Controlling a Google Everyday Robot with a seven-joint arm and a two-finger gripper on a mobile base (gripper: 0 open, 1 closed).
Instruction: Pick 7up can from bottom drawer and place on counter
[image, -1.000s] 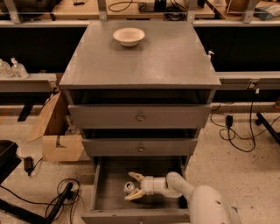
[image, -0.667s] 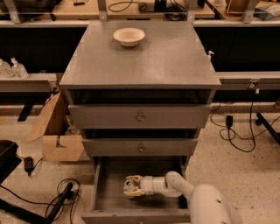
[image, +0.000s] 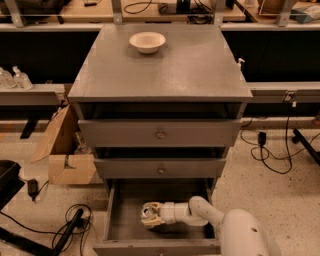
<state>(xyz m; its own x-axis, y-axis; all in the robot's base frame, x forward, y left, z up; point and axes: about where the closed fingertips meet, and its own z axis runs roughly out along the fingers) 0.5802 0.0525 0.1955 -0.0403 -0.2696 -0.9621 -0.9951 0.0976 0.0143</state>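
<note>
The bottom drawer (image: 122, 227) of the grey cabinet is pulled open low in the camera view. Inside it stands the 7up can (image: 148, 212), its shiny metal top showing. My gripper (image: 150, 215) reaches in from the right on a white arm, and its pale fingers are closed around the can. The can sits low, at the drawer floor. The counter (image: 165, 65) is the flat grey top of the cabinet above.
A cream-white bowl (image: 147, 41) sits at the back left of the counter. Two drawer fronts with round knobs (image: 160, 134) lie above the open drawer. A cardboard box (image: 65, 155) and cables (image: 70, 225) lie on the floor to the left.
My gripper's fingers were spread around the can a second ago and have closed on it. The arm has barely moved in the drawer.
</note>
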